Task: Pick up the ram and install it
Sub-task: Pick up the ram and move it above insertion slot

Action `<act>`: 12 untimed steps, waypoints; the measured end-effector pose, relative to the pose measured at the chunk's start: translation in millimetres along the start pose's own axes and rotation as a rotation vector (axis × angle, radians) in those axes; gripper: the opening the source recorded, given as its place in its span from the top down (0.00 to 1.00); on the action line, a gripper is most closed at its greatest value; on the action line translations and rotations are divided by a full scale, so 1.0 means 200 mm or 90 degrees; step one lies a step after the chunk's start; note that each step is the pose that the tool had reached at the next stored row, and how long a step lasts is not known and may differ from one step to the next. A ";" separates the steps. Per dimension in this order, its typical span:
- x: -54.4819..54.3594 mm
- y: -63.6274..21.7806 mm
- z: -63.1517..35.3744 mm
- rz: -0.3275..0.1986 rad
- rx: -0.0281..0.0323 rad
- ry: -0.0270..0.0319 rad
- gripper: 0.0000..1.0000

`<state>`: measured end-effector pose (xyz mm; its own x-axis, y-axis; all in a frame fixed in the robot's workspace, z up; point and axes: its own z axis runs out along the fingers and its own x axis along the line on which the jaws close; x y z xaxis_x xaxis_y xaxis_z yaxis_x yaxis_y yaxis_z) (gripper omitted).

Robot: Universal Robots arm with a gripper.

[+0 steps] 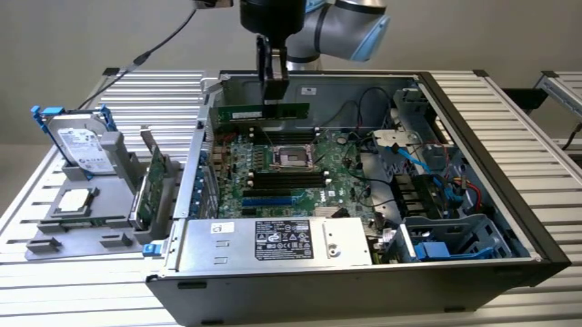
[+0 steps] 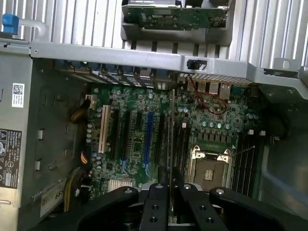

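While the gripper [image 1: 274, 95] pinches the ram [image 1: 245, 113], its long side runs along the black slots [image 2: 183, 142] just below.

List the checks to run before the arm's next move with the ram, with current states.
1. Black gripper shut on the long, thin green ram stick: ok.
2. Stick runs parallel to the black memory slots: ok.
3. Stick centred over one slot: cannot tell.
4. Slot latches open: cannot tell.
5. Stick seated in the green motherboard: not ok, it hangs above.
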<state>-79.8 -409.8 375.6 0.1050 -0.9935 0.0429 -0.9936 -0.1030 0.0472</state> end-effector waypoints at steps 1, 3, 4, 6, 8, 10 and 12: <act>0.00 -0.022 0.005 0.000 0.0000 0.0000 0.86; -0.01 -0.063 0.015 0.000 0.0000 0.0000 0.86; -0.01 -0.081 0.021 0.000 0.0000 0.0000 0.86; -0.01 -0.114 0.032 0.000 0.0000 0.0000 0.86; -0.01 -0.142 0.046 0.001 0.0001 -0.0003 0.86; -0.01 -0.159 0.060 0.004 -0.0002 -0.0002 0.86; -0.01 -0.169 0.073 0.007 -0.0003 -0.0004 0.86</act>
<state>-47.2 -404.1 359.3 0.0945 -0.9946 0.0428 -0.9946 -0.0925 0.0472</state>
